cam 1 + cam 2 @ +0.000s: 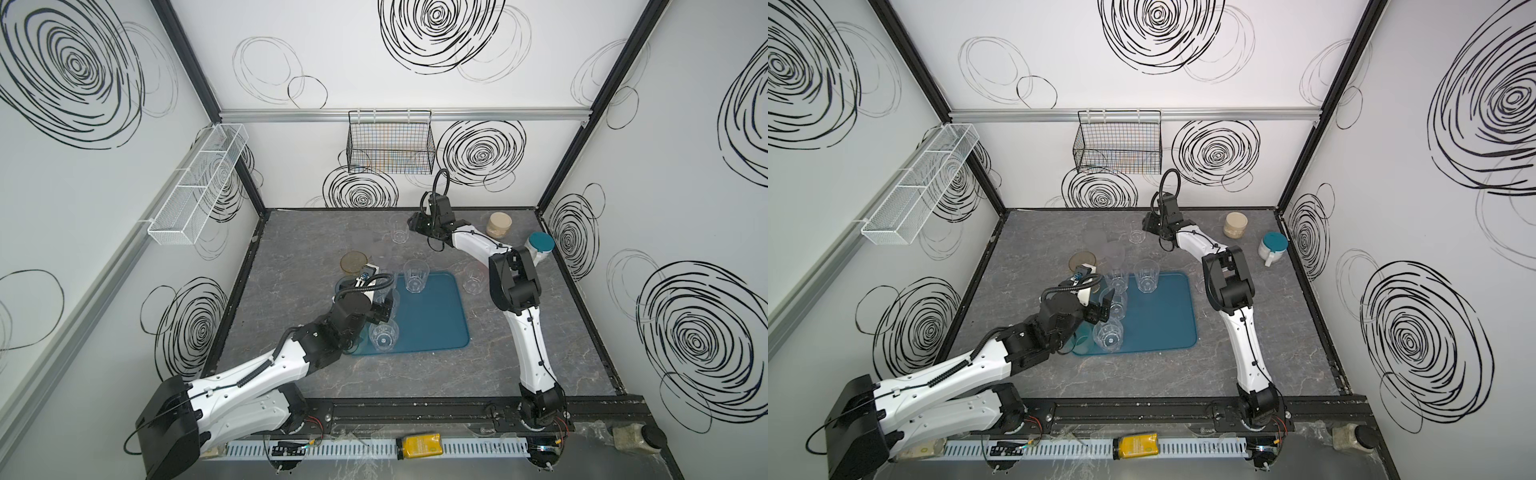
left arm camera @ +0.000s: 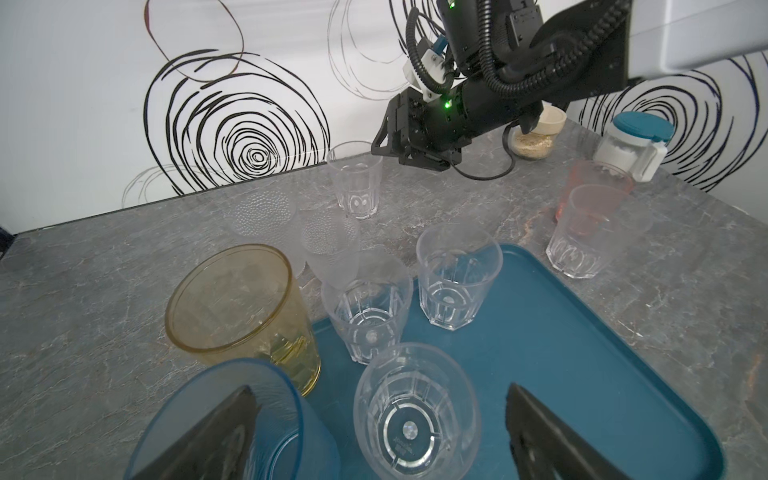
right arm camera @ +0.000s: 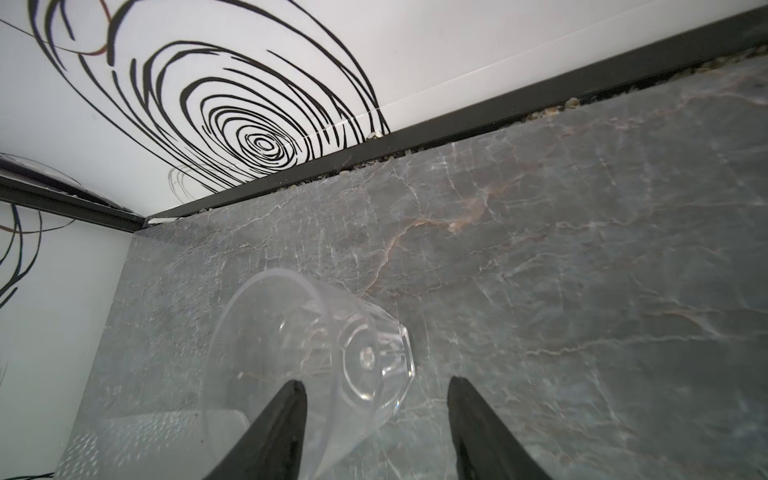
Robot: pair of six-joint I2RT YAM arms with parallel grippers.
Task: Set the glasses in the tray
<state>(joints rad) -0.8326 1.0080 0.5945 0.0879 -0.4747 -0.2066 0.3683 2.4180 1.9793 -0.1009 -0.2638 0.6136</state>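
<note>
Right hand (image 3: 376, 382): fingers (image 3: 286, 419) apart, not clamped, right at the far clear tumbler (image 1: 400, 232) near the far edge of the table (image 1: 374, 386).
Left hand (image 2: 380, 390): spread wide, empty, over the left side of the tray (image 1: 432, 316).
Glasses: four clear tumblers (image 2: 455, 282) in the tray; amber tumbler (image 2: 241, 307) and others stand outside.
Doing it well: I'd centre that far tumbler between the fingers, squeeze gently, lift straight.
Unclear: whether a finger touches it; the blue tumbler (image 2: 232, 419) is cut off.
</note>
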